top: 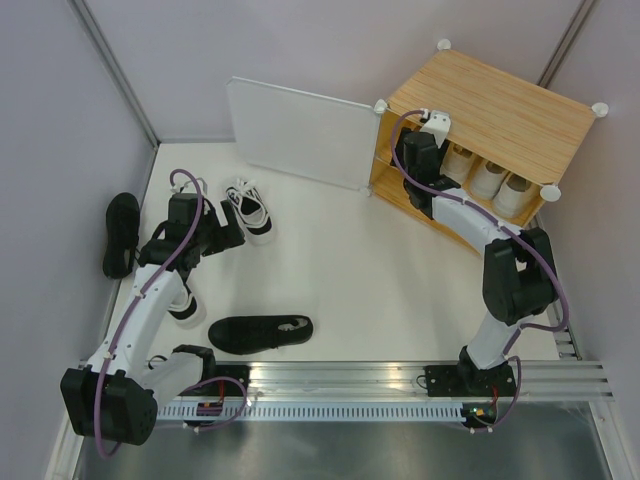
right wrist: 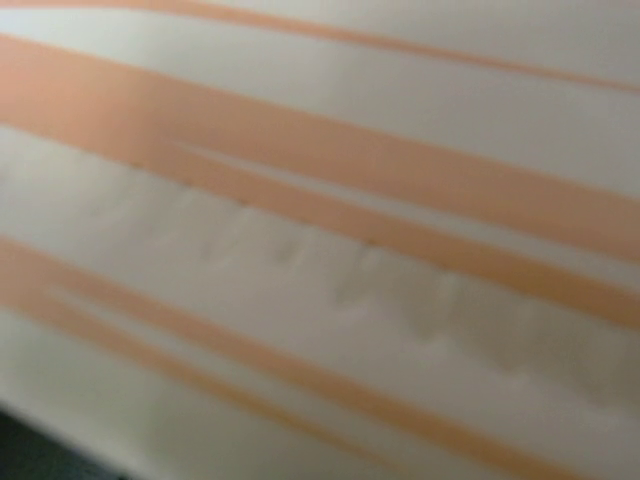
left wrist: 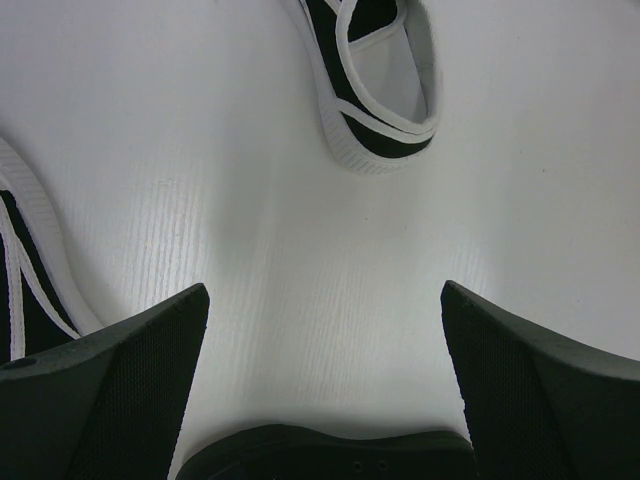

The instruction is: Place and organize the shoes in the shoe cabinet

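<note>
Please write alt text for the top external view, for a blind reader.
The right arm reaches into the open shoe cabinet, where pale shoes stand in a row. The left arm hovers beside black-trimmed white sneakers; two black shoes lie apart.

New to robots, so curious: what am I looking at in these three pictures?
Two robot arms are bolted at a table's near edge. The wide picture looks down from above; the others come from a camera on each wrist. The left end effector is open and empty near a black-and-white shoe. A black shoe lies nearer the bases. The right arm reaches into the open shoe cabinet, where pale shoes sit; its camera view is too blurred to show any grip.
</note>
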Controlling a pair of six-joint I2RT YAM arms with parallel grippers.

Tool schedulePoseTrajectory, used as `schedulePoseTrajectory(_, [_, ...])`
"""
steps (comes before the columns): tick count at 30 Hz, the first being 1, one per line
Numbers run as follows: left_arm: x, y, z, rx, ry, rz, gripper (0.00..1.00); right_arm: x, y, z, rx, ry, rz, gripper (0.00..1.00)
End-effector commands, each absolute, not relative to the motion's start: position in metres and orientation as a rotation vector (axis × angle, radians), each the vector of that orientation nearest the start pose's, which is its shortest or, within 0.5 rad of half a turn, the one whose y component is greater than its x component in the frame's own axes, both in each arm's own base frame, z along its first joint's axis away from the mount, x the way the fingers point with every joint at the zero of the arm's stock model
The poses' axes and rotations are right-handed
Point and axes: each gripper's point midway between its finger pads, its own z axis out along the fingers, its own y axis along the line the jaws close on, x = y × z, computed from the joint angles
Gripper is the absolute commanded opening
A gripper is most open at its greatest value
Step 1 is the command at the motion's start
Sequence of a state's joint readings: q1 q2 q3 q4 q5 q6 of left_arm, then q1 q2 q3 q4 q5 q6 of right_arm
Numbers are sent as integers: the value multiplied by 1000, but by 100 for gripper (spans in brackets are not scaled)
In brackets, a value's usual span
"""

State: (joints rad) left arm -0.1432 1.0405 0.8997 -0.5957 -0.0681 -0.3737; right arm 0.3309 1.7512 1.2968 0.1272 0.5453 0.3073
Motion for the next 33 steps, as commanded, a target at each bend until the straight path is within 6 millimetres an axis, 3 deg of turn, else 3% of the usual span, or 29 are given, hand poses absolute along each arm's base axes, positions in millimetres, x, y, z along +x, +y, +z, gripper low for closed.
schedulePoseTrajectory(1, [298, -46, 173, -258, 2272, -183, 100, 533, 51, 200, 453, 1778, -109, 44])
schedulePoseTrajectory(3, [298, -46, 174, -257, 2270, -181, 100, 532, 49, 194, 458, 1786, -111, 48])
schedulePoseTrajectory(9, [298, -46, 173, -259, 2271, -181, 100, 522, 57, 182, 440, 1814, -53, 76])
schedulePoseTrajectory(10, [298, -46, 173, -257, 2271, -180, 100, 520, 57, 186, 441, 1807, -47, 82])
schedulePoseTrajectory(14, [298, -46, 173, -256, 2272, -182, 100, 515, 58, 196, 438, 1799, -31, 90])
schedulePoseTrajectory(22, [298, -46, 173, -259, 2271, -181, 100, 502, 66, 226, 402, 1758, 42, 88])
schedulePoseTrajectory(33, [297, -46, 173, -259, 2270, -186, 100, 489, 78, 206, 408, 1807, 42, 66])
